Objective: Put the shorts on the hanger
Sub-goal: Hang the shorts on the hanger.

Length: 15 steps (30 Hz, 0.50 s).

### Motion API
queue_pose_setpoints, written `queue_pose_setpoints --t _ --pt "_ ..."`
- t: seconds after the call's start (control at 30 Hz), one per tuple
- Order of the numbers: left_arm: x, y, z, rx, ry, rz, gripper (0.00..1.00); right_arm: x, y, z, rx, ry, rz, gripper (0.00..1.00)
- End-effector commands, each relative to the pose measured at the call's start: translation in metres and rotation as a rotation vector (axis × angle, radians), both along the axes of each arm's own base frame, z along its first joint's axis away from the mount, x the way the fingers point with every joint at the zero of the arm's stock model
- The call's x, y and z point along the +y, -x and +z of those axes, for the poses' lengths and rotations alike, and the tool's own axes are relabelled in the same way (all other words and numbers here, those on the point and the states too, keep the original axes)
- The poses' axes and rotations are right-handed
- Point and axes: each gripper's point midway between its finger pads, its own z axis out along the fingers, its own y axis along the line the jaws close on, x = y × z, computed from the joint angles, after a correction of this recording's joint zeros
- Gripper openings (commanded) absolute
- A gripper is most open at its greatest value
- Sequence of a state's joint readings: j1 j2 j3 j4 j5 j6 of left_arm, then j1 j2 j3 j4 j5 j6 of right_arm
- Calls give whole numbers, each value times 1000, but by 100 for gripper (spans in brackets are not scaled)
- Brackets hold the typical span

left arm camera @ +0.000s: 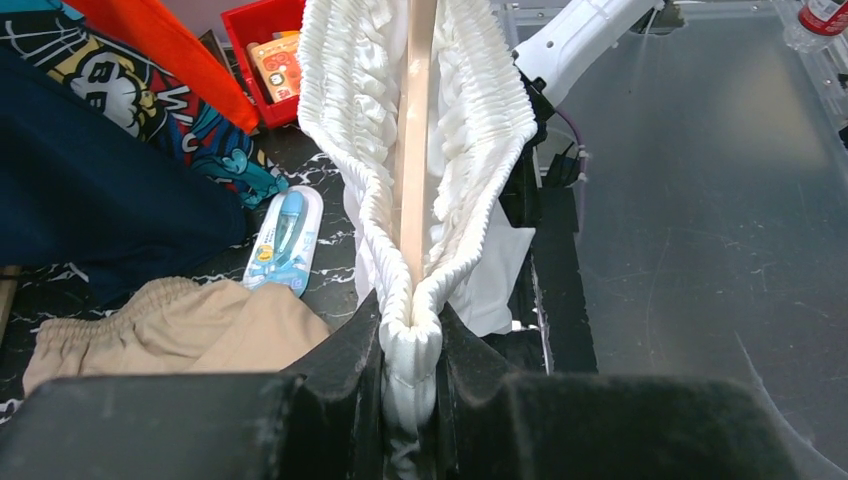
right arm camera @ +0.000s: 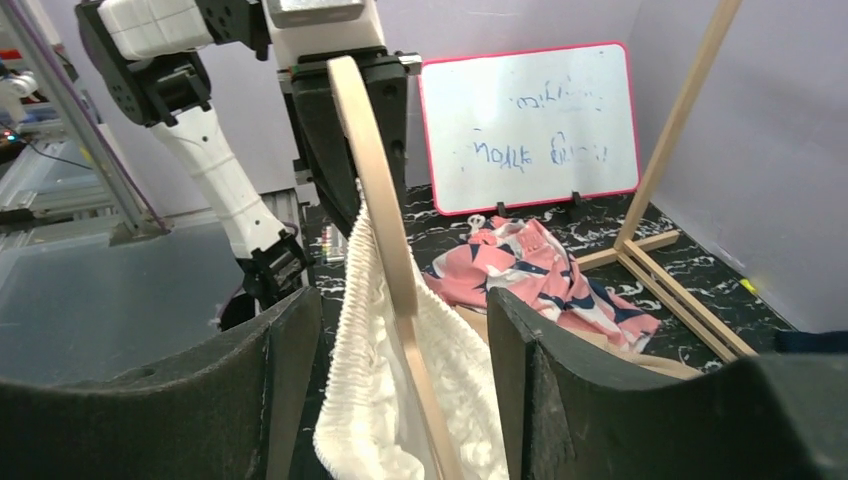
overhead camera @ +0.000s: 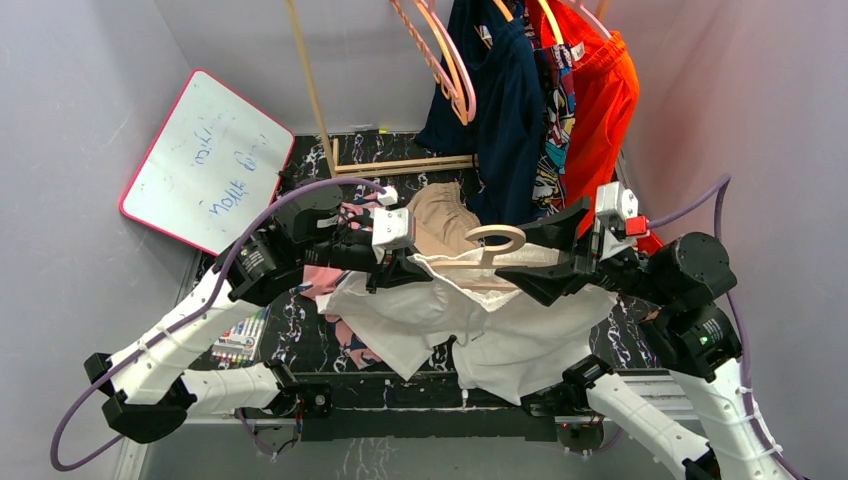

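The white shorts (overhead camera: 470,325) hang above the table with their gathered waistband (left arm camera: 480,110) stretched around the arm of the beige hanger (left arm camera: 415,150). The hanger's rounded hook (overhead camera: 497,238) sticks up between the two grippers. My left gripper (left arm camera: 412,345) is shut on the left end of the waistband, also seen from the top (overhead camera: 420,262). My right gripper (right arm camera: 400,390) is open, its jaws wide apart on either side of the hanger (right arm camera: 375,190) and waistband (right arm camera: 365,400) without touching them; from the top it sits right of the hook (overhead camera: 520,253).
Tan shorts (overhead camera: 445,220) and a pink patterned garment (right arm camera: 540,270) lie on the black marbled table. A whiteboard (overhead camera: 205,160) leans at back left. A wooden rack (overhead camera: 400,165) holds navy (overhead camera: 500,110) and orange clothes (overhead camera: 600,100) and pink hangers (overhead camera: 445,60). A marker box (overhead camera: 240,340) lies near left.
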<state>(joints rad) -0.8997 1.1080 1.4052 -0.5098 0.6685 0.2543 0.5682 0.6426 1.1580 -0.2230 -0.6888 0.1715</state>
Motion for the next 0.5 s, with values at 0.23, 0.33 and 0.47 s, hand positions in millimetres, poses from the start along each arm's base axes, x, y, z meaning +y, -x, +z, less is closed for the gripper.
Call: queue_pose_setpoints --t 0.23,0.33,0.47 --pt "43 10 33 -131 111 120 0 -62 -7 21 -83 -49 -373 69" --pt "54 14 32 -133 107 145 0 -78 -3 29 -127 -88 -442 69" --pt "61 19 35 -129 113 152 0 -67 -3 14 -91 2 -385 65"
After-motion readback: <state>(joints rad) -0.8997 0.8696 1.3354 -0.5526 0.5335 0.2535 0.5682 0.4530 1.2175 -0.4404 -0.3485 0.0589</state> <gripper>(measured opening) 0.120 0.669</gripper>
